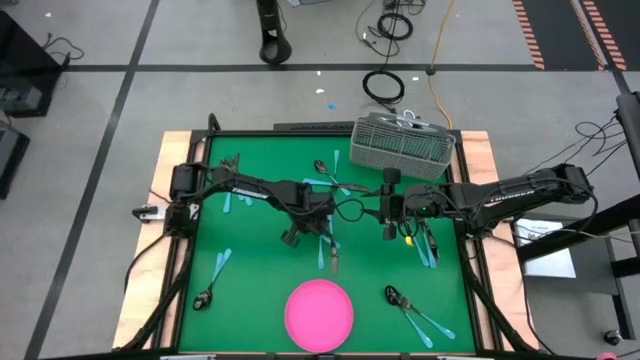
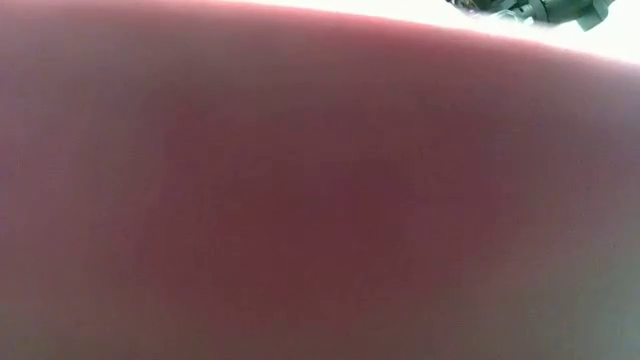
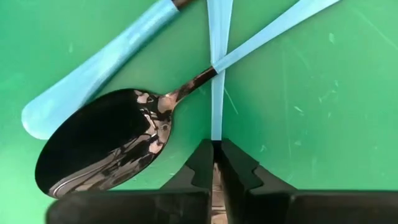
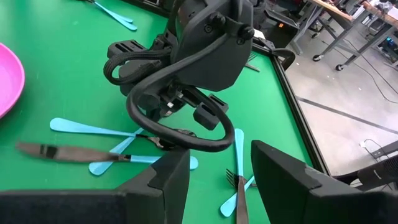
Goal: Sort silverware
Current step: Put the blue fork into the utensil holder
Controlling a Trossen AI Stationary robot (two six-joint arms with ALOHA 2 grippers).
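The silverware lies scattered on the green mat: a crossed heap [image 1: 328, 250] at the middle, some pieces [image 1: 428, 245] to the right, two [image 1: 415, 312] near the right front, and a spoon [image 1: 212, 285] at the left. My left gripper [image 1: 297, 232] points down into the middle heap and is shut on a light-blue handle [image 3: 217, 74]. That handle crosses under the neck of a dark-bowled spoon [image 3: 106, 146]. My right gripper [image 4: 221, 180] hovers open just right of the heap, touching nothing, above a fork [image 4: 239, 186]. My left gripper pinches the end of a thin light-blue handle [image 3: 216, 132] between its two fingertips [image 3: 202, 163], coming from above and pointing down. The handle runs straight out from the fingers and lies under the spoon's neck [image 3: 198, 79]. Its metal blade is in view between the fingers.
The grey wire-mesh basket [image 1: 403, 145] stands at the far right edge of the mat. The round pink plate [image 1: 320, 313] sits at the near edge and fills the low view. A knife [image 4: 62, 152] lies beside the heap. Loose handles [image 1: 235, 165] lie at the far left.
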